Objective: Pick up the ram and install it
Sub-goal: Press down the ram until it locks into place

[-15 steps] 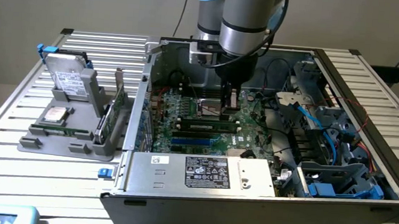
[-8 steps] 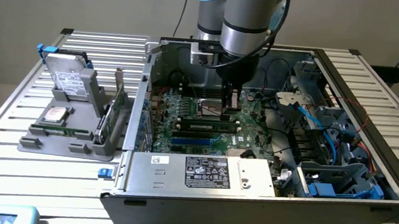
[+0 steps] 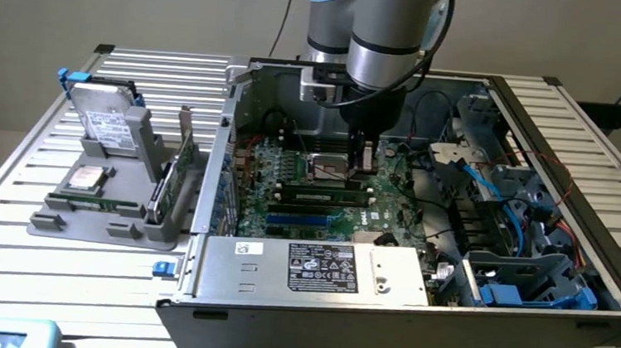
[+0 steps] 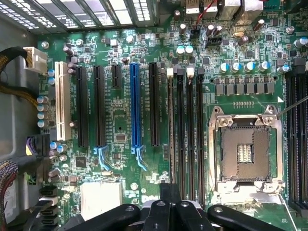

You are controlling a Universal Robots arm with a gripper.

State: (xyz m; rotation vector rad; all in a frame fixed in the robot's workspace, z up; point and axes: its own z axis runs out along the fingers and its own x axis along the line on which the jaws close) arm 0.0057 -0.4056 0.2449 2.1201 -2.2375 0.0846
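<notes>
Wrist view: our black gripper is pinched fully closed, apparently empty, over the long thin green ram stick standing in the green motherboard. We'd press straight down, gently.

The robot arm is hanging down from twelve o'clock toward six o'clock in the exterior view. Its wrist is standing straight up and down. The pincer is pointing down at the low end of the arm. Its black fingers are pressing closed, tight together.
</notes>
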